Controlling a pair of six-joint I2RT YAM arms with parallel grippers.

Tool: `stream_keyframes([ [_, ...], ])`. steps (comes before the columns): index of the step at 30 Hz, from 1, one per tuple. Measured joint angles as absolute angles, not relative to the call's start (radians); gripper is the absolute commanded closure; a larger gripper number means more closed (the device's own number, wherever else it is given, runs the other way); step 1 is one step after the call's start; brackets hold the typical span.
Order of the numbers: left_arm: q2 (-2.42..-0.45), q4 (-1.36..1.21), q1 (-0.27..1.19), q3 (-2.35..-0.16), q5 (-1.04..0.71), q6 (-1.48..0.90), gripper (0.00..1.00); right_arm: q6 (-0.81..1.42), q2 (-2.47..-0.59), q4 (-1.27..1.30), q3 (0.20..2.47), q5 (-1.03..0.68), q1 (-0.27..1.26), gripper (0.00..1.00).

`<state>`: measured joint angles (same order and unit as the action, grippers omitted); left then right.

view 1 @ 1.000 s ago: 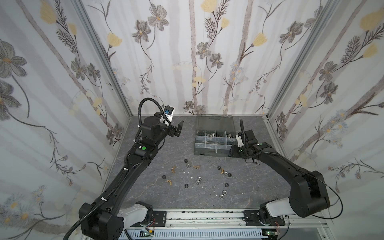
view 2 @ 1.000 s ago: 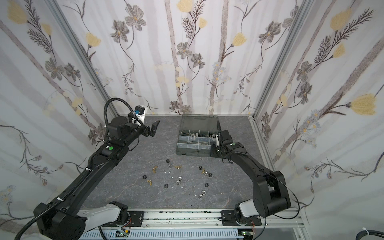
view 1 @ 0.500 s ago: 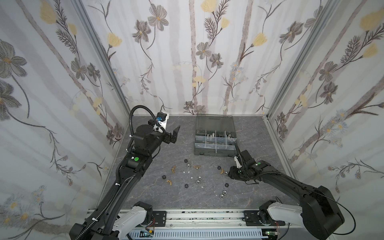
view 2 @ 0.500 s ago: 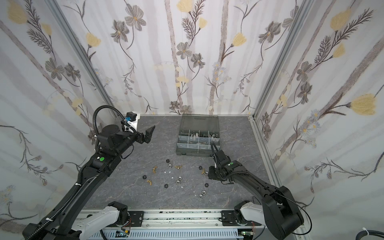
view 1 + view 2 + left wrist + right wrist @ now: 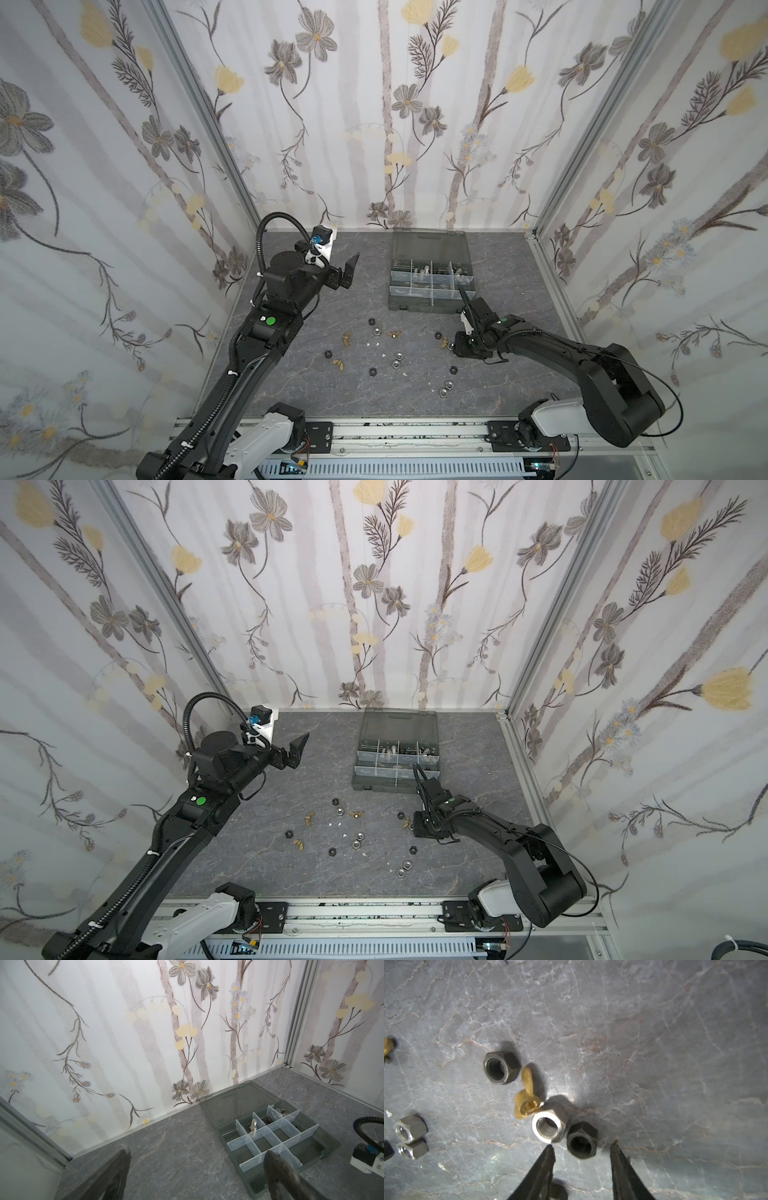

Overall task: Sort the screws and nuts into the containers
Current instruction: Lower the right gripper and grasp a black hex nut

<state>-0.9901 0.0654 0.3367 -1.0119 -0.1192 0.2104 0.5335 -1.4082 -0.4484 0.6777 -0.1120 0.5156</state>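
My right gripper (image 5: pixel 583 1145) hangs open just above the table, and a black hex nut (image 5: pixel 581 1140) lies between its fingertips, which stand apart from it. A silver nut (image 5: pixel 548 1126) touches that black nut, and a brass wing nut (image 5: pixel 527 1103) leans on the silver one. Another black nut (image 5: pixel 500 1068) lies beyond them. Several more nuts (image 5: pixel 395 357) are scattered across the middle of the table. The containers are compartments of the open grey case (image 5: pixel 430 305), and silver screws (image 5: pixel 254 1125) stand in a far one. My left gripper (image 5: pixel 347 270) is open and empty in the air, left of the case.
The case's smoky lid (image 5: pixel 430 245) lies flat against the back wall. Tiny white specks (image 5: pixel 374 344) sit among the nuts. Patterned walls close in the left, back and right sides. A metal rail (image 5: pixel 374 432) runs along the front edge.
My right arm has swung from the case's front right corner down to the nuts on the table, its jaws narrowing. My left arm has drawn back to the left.
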Motion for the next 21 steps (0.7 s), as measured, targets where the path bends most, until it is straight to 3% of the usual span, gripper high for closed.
stream_keyframes([
  [13,-1.017,0.065,0.334,-1.008,-0.105,0.229,0.00,0.496,-1.454,-0.408,0.703,-0.128,0.516,0.75],
  [15,-1.019,0.064,0.332,-1.006,-0.105,0.233,0.00,0.495,-1.454,-0.404,0.700,-0.133,0.516,0.73],
  [18,-1.020,0.064,0.328,-1.004,-0.106,0.236,0.00,0.488,-1.451,-0.404,0.696,-0.127,0.516,0.62],
  [21,-1.020,0.064,0.326,-1.002,-0.107,0.236,0.00,0.476,-1.443,-0.414,0.693,-0.119,0.515,0.60],
])
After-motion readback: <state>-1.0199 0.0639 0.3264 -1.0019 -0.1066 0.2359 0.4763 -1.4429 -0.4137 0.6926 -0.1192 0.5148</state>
